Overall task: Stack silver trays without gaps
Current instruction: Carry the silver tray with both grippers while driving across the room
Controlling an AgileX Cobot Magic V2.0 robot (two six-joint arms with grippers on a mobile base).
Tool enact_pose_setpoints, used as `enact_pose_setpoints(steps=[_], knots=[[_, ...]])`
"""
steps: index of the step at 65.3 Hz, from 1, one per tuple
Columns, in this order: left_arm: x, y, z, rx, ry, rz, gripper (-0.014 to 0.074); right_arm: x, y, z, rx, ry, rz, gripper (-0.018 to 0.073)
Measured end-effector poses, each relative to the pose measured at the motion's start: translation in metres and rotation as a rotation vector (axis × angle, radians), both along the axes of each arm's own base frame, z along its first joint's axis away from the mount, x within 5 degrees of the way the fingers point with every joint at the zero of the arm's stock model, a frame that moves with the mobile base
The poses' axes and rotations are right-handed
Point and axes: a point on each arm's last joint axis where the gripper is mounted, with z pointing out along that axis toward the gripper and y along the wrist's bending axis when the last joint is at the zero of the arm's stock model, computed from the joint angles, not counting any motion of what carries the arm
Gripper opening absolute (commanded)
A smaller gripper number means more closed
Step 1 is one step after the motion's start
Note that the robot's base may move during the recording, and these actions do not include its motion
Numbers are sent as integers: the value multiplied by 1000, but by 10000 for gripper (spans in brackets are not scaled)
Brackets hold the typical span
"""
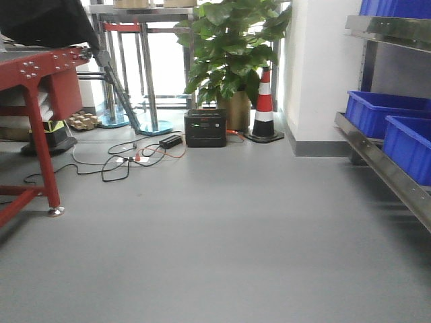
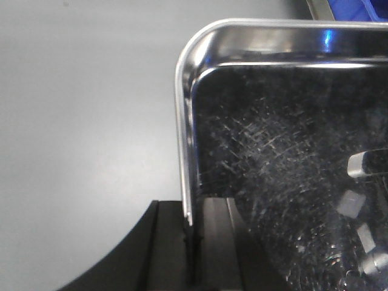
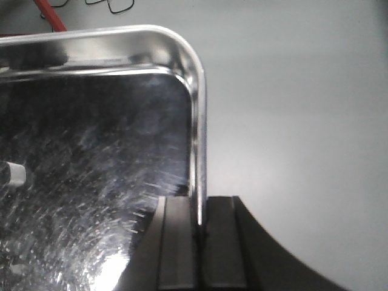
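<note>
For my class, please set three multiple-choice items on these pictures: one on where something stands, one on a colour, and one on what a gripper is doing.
1. Where does the traffic cone stand?
A) on a chair
B) on the floor beside the potted plant
C) inside a cardboard box

2. What colour are the bins on the steel shelf?
A) green
B) yellow
C) blue

3. How is the left gripper?
A) wide open over bare floor
B) shut on the rim of the silver tray
C) holding a cable

Answers: B, the cone stands on the floor right of the plant. C, the bins are blue. B, the fingers pinch the tray's rim.
</note>
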Motion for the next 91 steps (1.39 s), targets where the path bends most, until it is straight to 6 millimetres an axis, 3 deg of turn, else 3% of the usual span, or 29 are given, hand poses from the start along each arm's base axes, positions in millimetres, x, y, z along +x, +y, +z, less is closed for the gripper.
enact_pose_setpoints(steps=[91], knots=[[3, 2, 4, 33, -63, 5, -16, 1, 1, 2, 13, -23, 9, -75]])
